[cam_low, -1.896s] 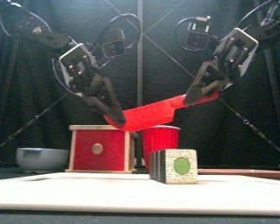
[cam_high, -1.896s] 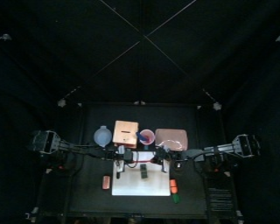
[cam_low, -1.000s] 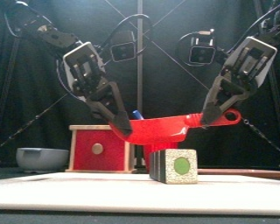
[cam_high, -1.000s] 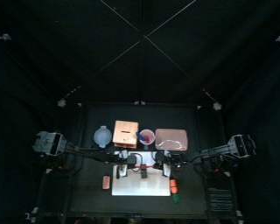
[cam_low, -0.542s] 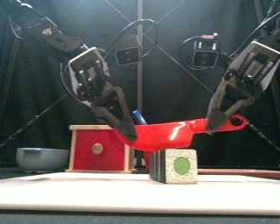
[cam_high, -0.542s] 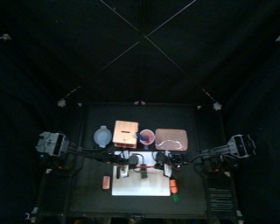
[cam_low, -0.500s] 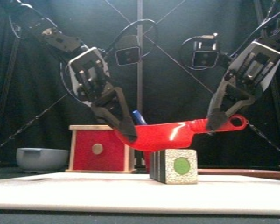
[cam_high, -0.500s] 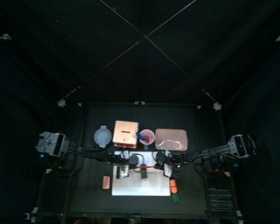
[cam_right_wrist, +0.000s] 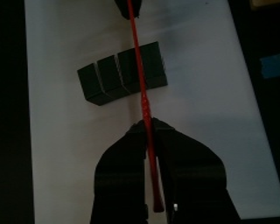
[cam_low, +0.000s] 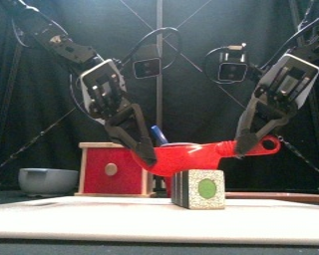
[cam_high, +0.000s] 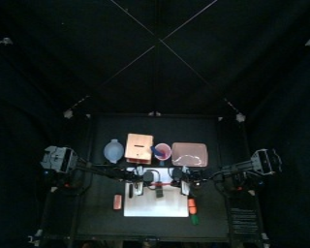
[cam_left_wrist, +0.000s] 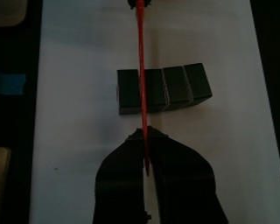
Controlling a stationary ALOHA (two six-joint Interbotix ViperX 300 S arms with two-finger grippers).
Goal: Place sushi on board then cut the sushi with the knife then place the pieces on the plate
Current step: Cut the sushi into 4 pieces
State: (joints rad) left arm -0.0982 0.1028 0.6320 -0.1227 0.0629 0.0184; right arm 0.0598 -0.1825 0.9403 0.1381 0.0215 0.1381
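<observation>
The dark green sushi roll lies on the white cutting board, its green-centred end facing the front. A red toy knife hangs level just above it, held at both ends. My left gripper is shut on the blade end and my right gripper on the handle end. In the left wrist view the knife crosses the roll near one end, over a seam between blocks. The right wrist view shows the same knife across the roll.
Behind the board stand the wooden box with its red drawer front, the blue-grey bowl, the red cup holding a blue knife, and the pink tray. Small toy foods lie left and right of the board.
Both grippers have come down together with the red knife, which has levelled out and dropped from well above the roll to just over its top.
</observation>
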